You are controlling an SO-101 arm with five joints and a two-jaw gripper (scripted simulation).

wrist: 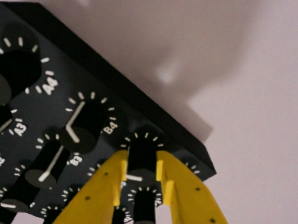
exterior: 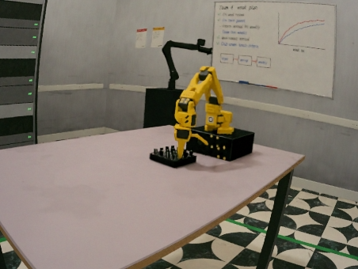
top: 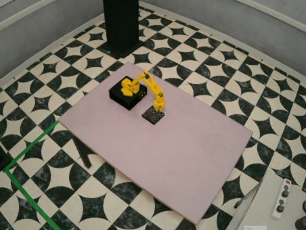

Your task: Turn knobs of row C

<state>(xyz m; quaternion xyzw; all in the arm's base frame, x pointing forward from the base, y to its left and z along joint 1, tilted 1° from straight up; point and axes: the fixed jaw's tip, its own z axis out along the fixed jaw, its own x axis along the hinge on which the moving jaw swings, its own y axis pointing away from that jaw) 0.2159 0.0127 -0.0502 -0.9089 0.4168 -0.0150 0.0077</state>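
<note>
The knob box (top: 153,115) is taken as the landmark. It is seen lying flat on the pale pink worktop (top: 176,159), just beside the black pedestal (top: 119,98) on which the yellow arm (exterior: 198,89) is mounted. In the exterior view the box (exterior: 173,159) is shown as a low black tray with short dark knobs standing up from its face.

Above the box, the arm is bent over and the tool (wrist: 141,175) is lowered onto its face, near the right corner of the box in the top view. In the wrist view the two yellow fingers are seen pressed close on either side of a dark knob (wrist: 142,157) near one corner of the box, next to the knob marked B4 (wrist: 82,122). The tool is almost fully closed and is gripping that knob; the label of the gripped knob cannot be read, since it is hidden by the fingers.

On the box face, white tick marks are arranged in a ring round each knob, and white pointer lines are shown on the knobs. The labels A4 (wrist: 50,86), A3 and B3 are made out beside neighbouring knobs. A soft shadow is cast on the worktop beyond the far edge of the box.
</note>
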